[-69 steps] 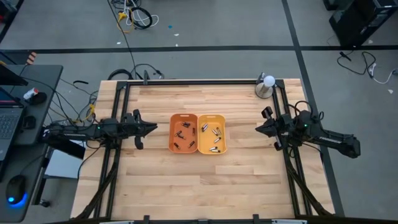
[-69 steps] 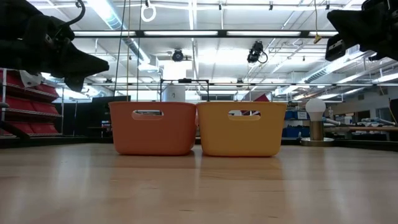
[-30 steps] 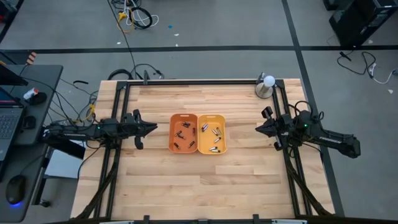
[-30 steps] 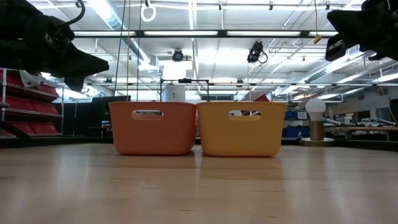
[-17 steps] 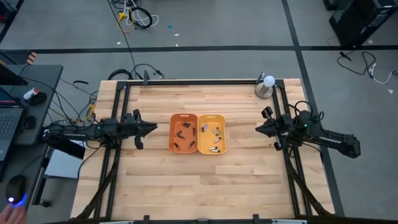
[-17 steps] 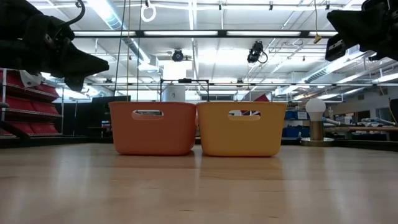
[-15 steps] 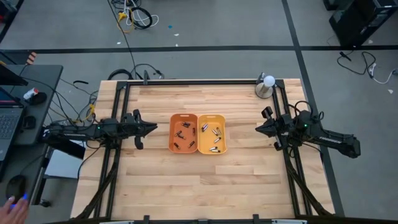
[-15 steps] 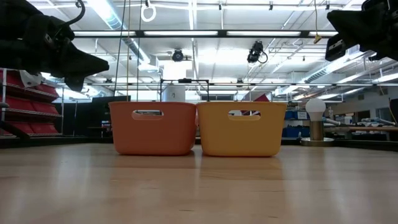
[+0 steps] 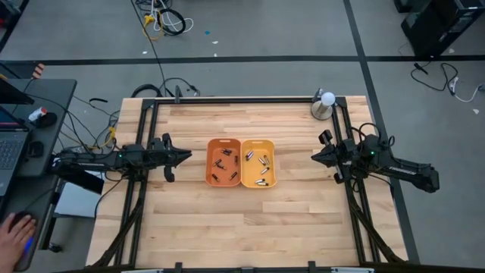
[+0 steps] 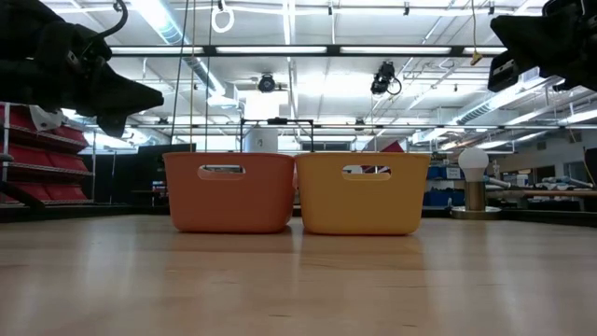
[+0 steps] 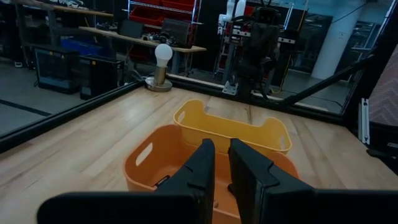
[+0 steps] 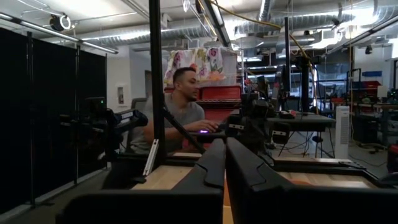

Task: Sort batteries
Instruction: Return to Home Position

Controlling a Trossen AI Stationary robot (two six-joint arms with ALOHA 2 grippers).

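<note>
Two small trays stand side by side mid-table: an orange tray [image 9: 223, 161] holding several dark batteries [image 9: 226, 164], and a yellow tray [image 9: 258, 161] holding several silvery batteries [image 9: 263, 164]. In the low view the walls of the orange tray [image 10: 229, 191] and the yellow tray [image 10: 362, 193] hide the batteries. My left gripper [image 9: 188, 156] hovers shut, left of the orange tray and above the table. In its wrist view my left gripper [image 11: 221, 144] points at both trays. My right gripper [image 9: 314, 158] hovers shut, right of the yellow tray; its own wrist view also shows my right gripper [image 12: 224, 142].
A metal lamp base with a white light bulb stands at the table's far right corner. Black frame rails [image 9: 144, 197] run along the table's left, right and far sides. A person [image 12: 180, 106] sits beyond the table's left side, with a hand [image 9: 15, 227] on a mouse on the side desk.
Both arms have kept still. A person's hand has come onto the mouse on the side desk to the left of the table.
</note>
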